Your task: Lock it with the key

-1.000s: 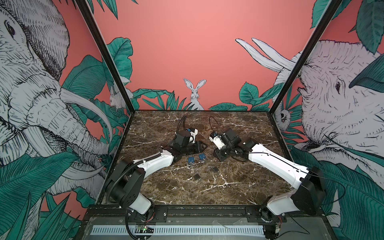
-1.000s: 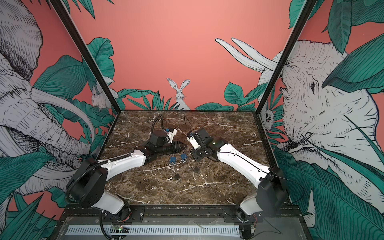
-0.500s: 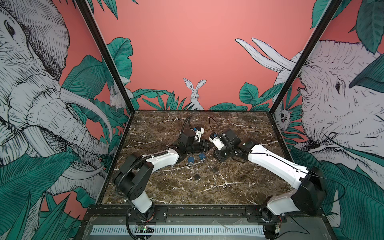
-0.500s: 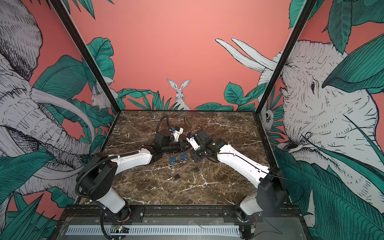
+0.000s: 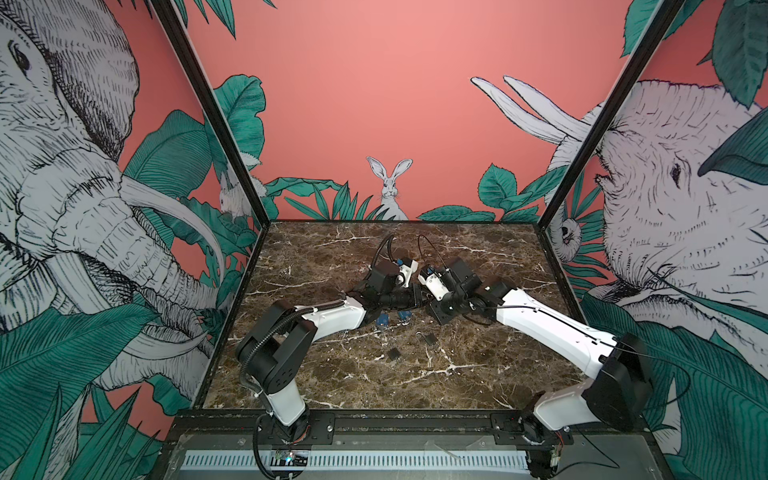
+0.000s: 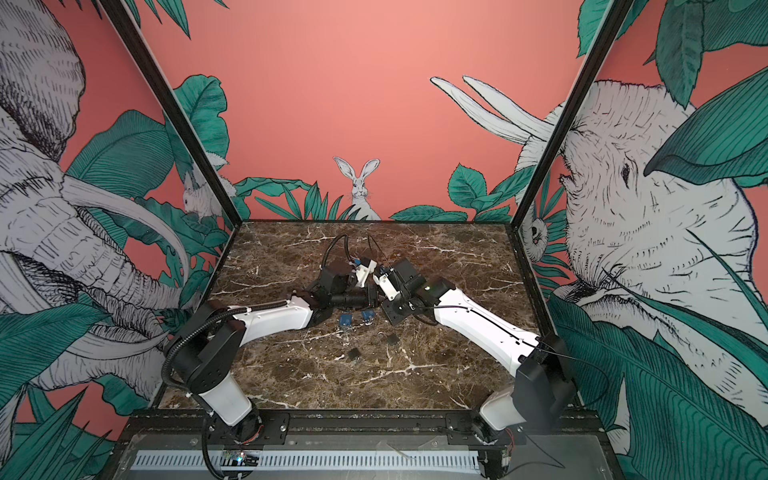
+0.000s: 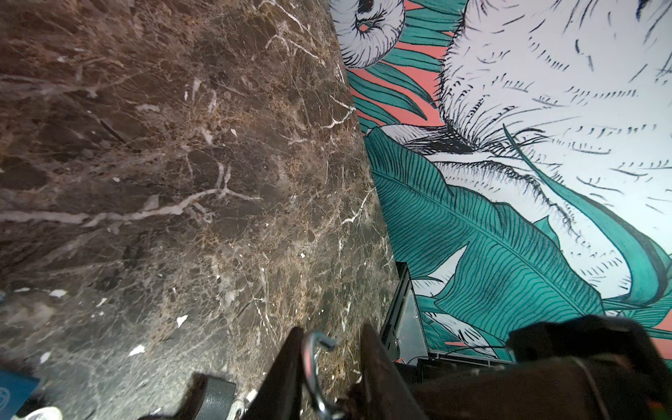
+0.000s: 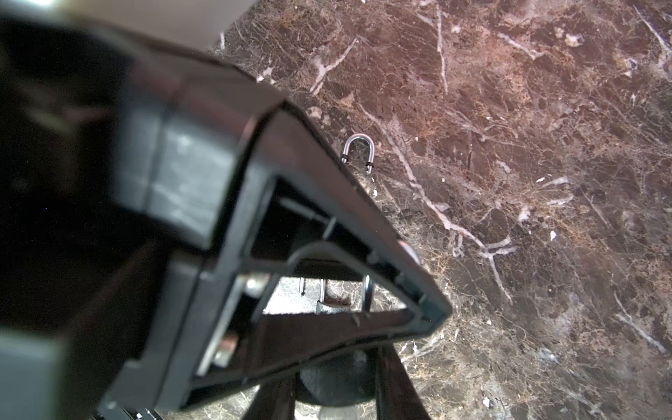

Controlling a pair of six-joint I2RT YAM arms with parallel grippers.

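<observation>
- Where the two arms meet over the middle of the table point(image 5: 478, 374), the left gripper point(image 7: 329, 331) and the right gripper point(image 8: 338, 367) both close in on one padlock point(image 8: 334, 382).
- The padlock's silver shackle point(image 7: 308, 363) lies between the left fingers point(image 7: 287, 374), its long axis running along them.
- Its arch points out toward the left fingertips and sits about level with them.
- Its free end hooks clear at the tip, so the shackle stands open.
- One left finger lies against the shackle's leg, while a gap shows between the hooked end and the other finger.
- Whether the left jaws pinch it or only flank it I cannot tell.
- The padlock's body is hidden in the left wrist view.
- In the right wrist view a dark rounded body fills the gap between the right fingers, so the right jaws look clenched on the padlock's body.
- A silver leg shows beyond that body, through the open frame of the left gripper, which crosses close in front of the right jaws and blurs much of the view.
- A second padlock point(image 8: 358, 151) lies flat on the table out past the right jaws, apart from them, with its shackle open.
- Two blue tags point(image 5: 382, 321) lie on the table just beside the left jaws, on the near side.
- A small black block point(image 5: 394, 353) lies farther toward the near edge, well apart from both pairs of jaws.
</observation>
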